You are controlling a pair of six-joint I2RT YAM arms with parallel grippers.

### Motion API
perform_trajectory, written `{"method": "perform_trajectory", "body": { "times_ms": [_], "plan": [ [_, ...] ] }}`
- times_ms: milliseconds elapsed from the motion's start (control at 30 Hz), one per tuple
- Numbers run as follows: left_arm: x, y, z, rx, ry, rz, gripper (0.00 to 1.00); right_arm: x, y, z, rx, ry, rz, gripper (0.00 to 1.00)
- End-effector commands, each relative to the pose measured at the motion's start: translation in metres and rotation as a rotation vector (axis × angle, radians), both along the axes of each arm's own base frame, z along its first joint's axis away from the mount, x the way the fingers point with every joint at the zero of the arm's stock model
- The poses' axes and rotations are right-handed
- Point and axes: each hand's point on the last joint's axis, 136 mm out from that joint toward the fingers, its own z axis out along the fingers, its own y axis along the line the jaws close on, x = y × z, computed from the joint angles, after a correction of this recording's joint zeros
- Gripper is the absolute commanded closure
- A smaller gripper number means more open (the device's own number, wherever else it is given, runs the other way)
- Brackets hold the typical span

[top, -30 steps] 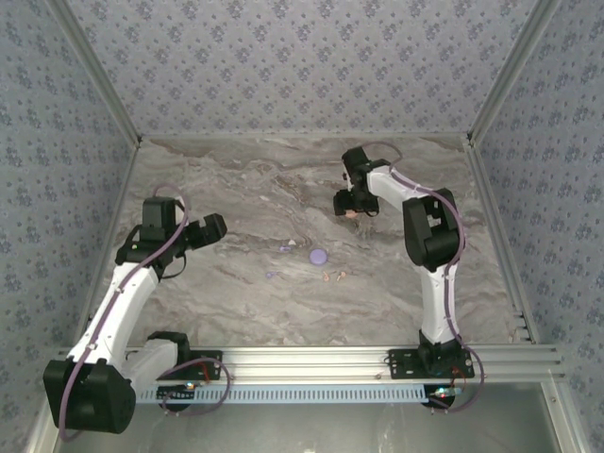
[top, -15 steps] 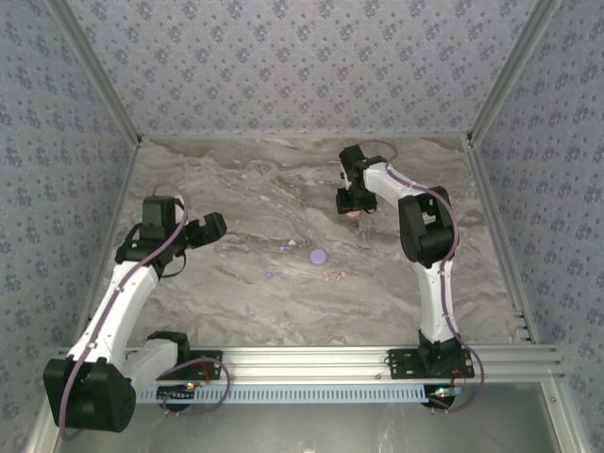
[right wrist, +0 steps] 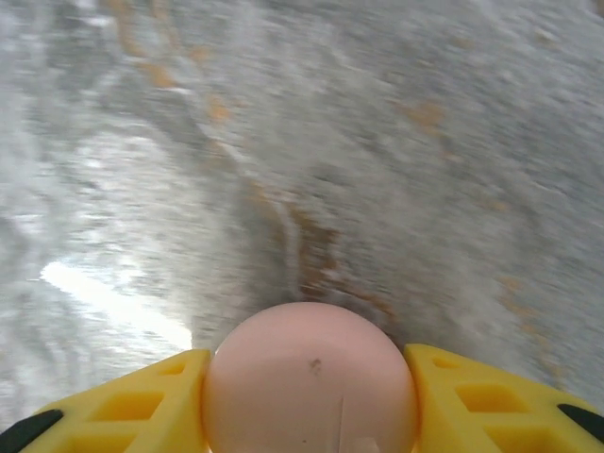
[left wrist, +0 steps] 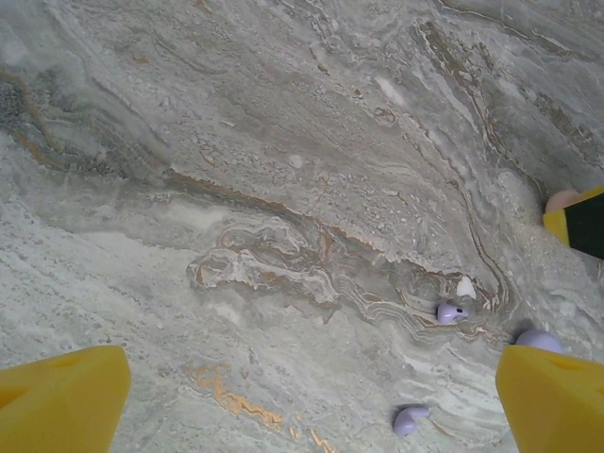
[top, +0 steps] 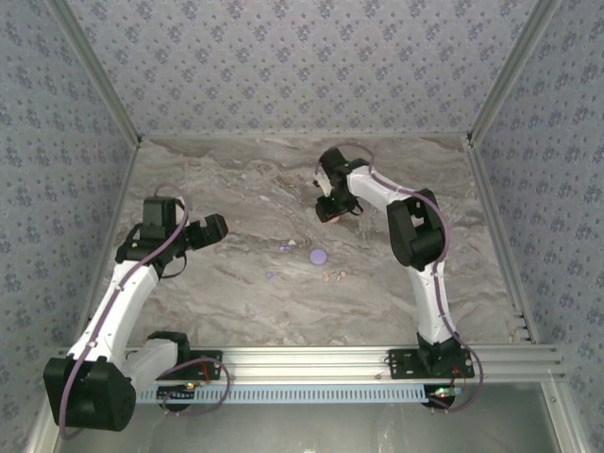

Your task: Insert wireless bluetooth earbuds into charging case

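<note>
right gripper [top: 328,211] clamped on pink disc [right wrist: 310,377], far centre of table [top: 236,302]. left gripper [top: 213,227] jaws wide open, empty. two lavender earbuds [left wrist: 451,311] lie near lavender disc [left wrist: 538,338], long axes roughly across left wrist view. pink earbuds [top: 331,276] nearby, orientation unreadable.

Marbled table [top: 236,179] (grey, rust-veined), floral-papered walls [top: 302,57], and a slotted rail [top: 311,359], probably aluminium, along the near edge.
</note>
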Motion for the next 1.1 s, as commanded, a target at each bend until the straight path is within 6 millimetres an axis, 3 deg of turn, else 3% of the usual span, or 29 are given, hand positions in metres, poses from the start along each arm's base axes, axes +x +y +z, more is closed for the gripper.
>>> {"method": "perform_trajectory", "body": {
  "times_ms": [0, 267, 433, 600, 800, 933, 1067],
  "plan": [
    [0.002, -0.008, 0.01, -0.031, -0.01, -0.029, 0.01, -0.014, 0.022, -0.001, 0.018, 0.041, 0.132, 0.51],
    [0.002, -0.014, 0.008, -0.057, -0.001, -0.048, 0.01, -0.029, 0.045, -0.009, 0.019, 0.093, 0.22, 0.49],
    [0.002, -0.022, 0.005, -0.081, 0.007, -0.074, 0.01, -0.025, 0.044, -0.007, 0.017, 0.08, 0.19, 0.36],
    [0.004, -0.036, 0.001, -0.083, 0.018, -0.124, 0.01, -0.02, 0.042, 0.008, 0.06, 0.049, 0.153, 0.26],
    [0.015, -0.068, -0.004, -0.064, 0.043, -0.243, 0.01, -0.017, 0.036, 0.046, 0.168, -0.029, 0.065, 0.24],
    [0.031, -0.089, -0.009, -0.045, 0.067, -0.305, 0.12, -0.019, 0.021, 0.064, 0.228, -0.057, -0.016, 0.24],
    [0.056, -0.111, -0.015, -0.035, 0.09, -0.353, 0.23, -0.026, 0.002, 0.063, 0.254, -0.029, -0.105, 0.28]
  ]
}}
